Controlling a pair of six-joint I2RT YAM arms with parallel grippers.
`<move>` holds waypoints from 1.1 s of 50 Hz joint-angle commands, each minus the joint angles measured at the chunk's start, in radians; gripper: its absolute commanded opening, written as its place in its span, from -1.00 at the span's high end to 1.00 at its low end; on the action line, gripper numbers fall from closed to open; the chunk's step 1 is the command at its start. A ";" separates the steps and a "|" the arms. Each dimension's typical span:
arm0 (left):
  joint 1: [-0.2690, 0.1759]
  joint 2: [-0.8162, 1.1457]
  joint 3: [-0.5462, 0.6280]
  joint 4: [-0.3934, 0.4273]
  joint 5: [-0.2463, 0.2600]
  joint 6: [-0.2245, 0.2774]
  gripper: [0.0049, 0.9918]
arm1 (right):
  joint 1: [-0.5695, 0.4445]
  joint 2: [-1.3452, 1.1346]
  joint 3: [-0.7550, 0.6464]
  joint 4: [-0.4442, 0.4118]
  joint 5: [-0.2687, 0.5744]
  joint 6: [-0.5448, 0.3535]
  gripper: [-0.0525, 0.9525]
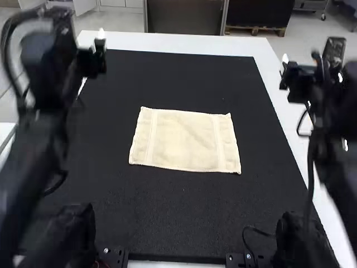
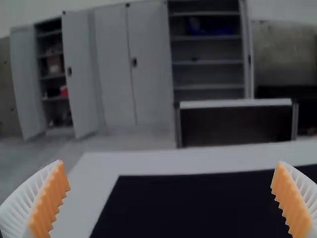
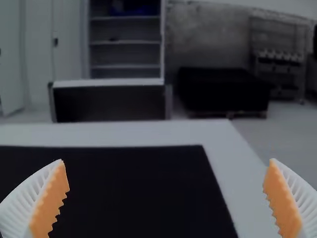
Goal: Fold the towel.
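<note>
In the high view, the cream towel [image 1: 184, 142] lies spread flat on the black mat [image 1: 167, 218] over the white tabletop [image 1: 173, 41]. The left hand [image 1: 83, 58] is near the mat's far left corner; the right hand [image 1: 304, 75] is well apart from the towel, to its right. In the left wrist view, the left hand [image 2: 171, 168] has its orange pads [image 2: 49, 206] wide apart. In the right wrist view, the right hand [image 3: 167, 166] is likewise spread wide.

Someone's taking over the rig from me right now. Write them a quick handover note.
Left gripper: open, nothing between its fingers.
Right gripper: open, also holding nothing.
Towel: spread flat on the black mat, between the two arms, with neither gripper touching it.
Done: no fold visible in the towel.
Left to do: the whole fold.
</note>
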 commanded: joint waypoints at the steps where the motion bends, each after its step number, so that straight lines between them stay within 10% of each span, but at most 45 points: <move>1: -0.012 0.240 0.086 -0.036 -0.081 -0.022 -0.93 | -0.007 0.230 0.057 0.004 -0.059 0.099 -0.91; 12: -0.043 0.441 0.121 0.024 -0.136 0.045 -0.93 | 0.005 0.460 0.035 0.103 0.001 0.133 -0.90; 37: -0.138 0.706 0.089 0.035 -0.070 -0.053 -0.93 | 0.045 0.494 -0.088 0.360 0.296 -0.036 -0.91; 45: -0.127 0.804 0.139 -0.043 -0.012 -0.067 -0.93 | 0.054 0.544 -0.051 0.245 0.083 -0.053 -0.89; 55: -0.092 0.915 0.230 -0.114 0.045 -0.067 -0.93 | 0.066 0.728 -0.006 0.214 0.017 -0.053 -0.89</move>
